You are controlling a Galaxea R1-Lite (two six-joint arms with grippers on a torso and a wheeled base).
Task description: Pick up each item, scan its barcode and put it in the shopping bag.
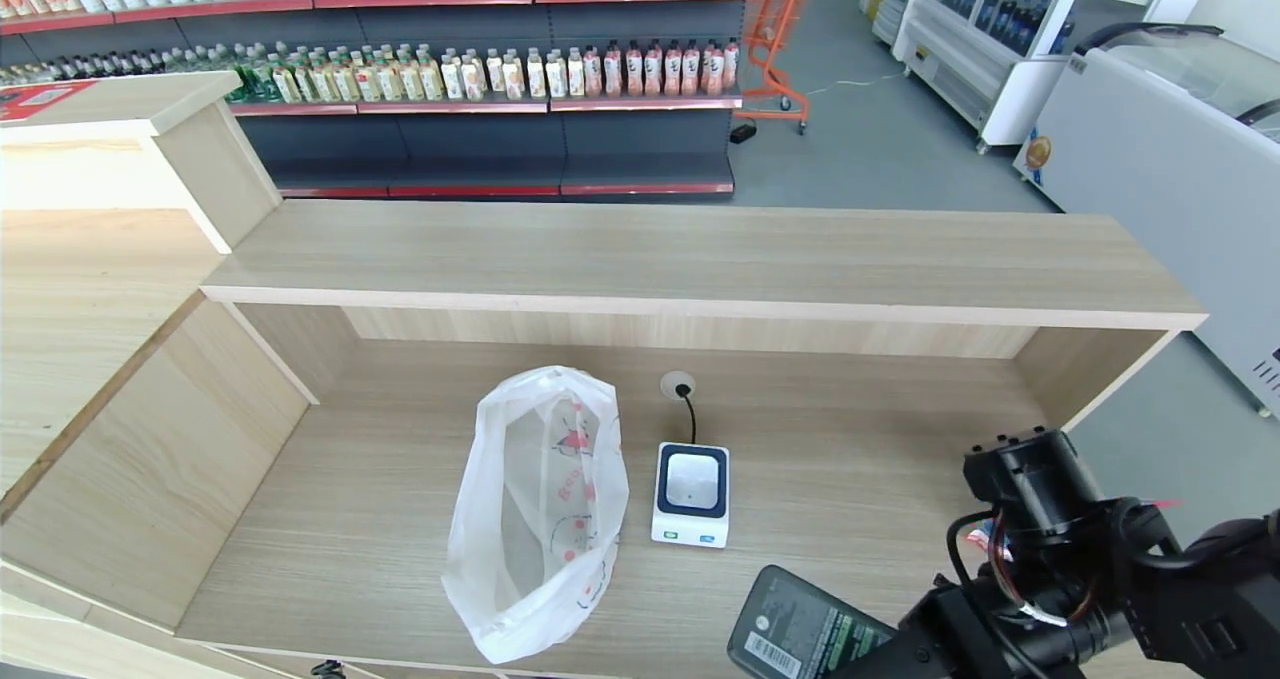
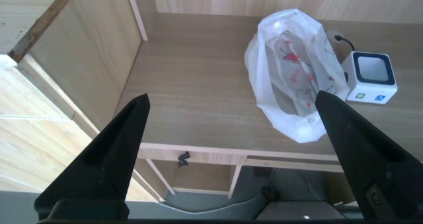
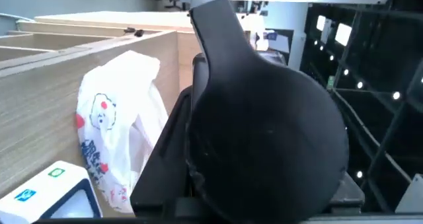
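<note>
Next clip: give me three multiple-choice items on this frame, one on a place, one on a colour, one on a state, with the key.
1. The scanner stands: A) inside the shopping bag; B) just to the bag's right, by the robot's sides; C) on the upper ledge.
2. The barcoded packet is: A) yellow; B) white; C) dark.
3. The left gripper has its fingers: A) spread and empty; B) shut on the bag; C) shut on the packet.
Key: 1 B, it sits on the counter beside the bag; 2 C, its wrapper is near black; 3 A, the counter shows between the fingers.
</note>
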